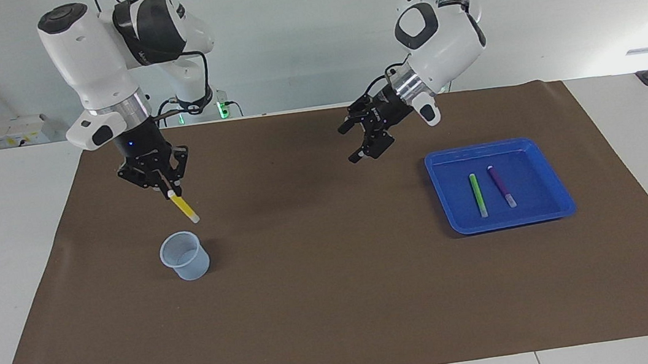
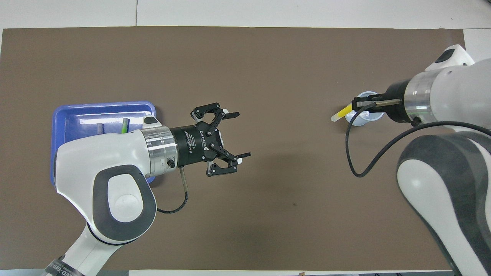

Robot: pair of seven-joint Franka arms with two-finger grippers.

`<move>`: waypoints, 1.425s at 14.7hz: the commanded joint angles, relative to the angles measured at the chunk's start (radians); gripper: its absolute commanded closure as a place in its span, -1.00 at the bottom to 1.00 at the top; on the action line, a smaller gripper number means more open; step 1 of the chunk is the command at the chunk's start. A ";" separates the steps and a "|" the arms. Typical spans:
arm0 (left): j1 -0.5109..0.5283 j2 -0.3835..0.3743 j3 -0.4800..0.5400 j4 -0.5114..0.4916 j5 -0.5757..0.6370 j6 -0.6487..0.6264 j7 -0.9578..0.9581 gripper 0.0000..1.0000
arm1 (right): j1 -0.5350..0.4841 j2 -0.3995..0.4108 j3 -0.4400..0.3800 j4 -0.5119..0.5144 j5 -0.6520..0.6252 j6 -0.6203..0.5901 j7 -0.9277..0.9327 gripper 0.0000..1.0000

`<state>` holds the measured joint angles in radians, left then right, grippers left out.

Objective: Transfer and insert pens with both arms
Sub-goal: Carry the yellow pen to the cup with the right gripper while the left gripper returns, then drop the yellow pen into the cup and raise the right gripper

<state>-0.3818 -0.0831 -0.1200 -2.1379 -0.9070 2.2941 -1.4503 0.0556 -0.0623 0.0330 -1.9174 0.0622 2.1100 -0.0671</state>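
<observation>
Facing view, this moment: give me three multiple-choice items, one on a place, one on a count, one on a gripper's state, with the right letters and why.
1. Where is the yellow pen?
A. in the blue tray
B. held in the right gripper over the mat by the cup
C. lying on the mat

2. How many pens lie in the blue tray?
A. one
B. two
C. three

3. How does the left gripper stand?
A. open and holding nothing
B. shut on the green pen
C. shut on the cup

Key: 1 B, the right gripper pinches the pen's top end, and it hangs slanted just above the pale blue cup. 2 B, only the green pen and the purple pen lie there, side by side. 3 A, its fingertips are spread apart in the air over the brown mat, beside the tray.
</observation>
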 commanded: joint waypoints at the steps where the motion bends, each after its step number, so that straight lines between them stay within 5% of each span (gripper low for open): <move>1: 0.055 -0.007 0.000 0.010 0.255 -0.088 0.021 -1.00 | -0.040 0.022 0.015 -0.032 -0.053 0.068 -0.087 1.00; 3: 0.095 -0.007 0.002 0.009 0.434 -0.122 0.042 -1.00 | -0.072 0.051 0.016 -0.032 -0.073 0.106 -0.138 1.00; 9: 0.314 -0.006 0.003 0.004 0.554 -0.257 0.569 -1.00 | -0.075 0.088 0.016 -0.060 -0.073 0.165 -0.151 1.00; 16: 0.451 0.091 0.003 0.000 0.824 -0.164 1.184 -1.00 | -0.120 0.087 0.015 -0.147 -0.048 0.174 -0.141 1.00; 21: 0.517 0.189 0.003 -0.005 0.912 -0.033 1.545 -1.00 | -0.125 0.071 0.015 -0.226 0.024 0.272 -0.138 1.00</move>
<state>0.0986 0.0754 -0.1073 -2.1398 -0.0216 2.2201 -0.0263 -0.0560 0.0367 0.0359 -2.0954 0.0640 2.3420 -0.2044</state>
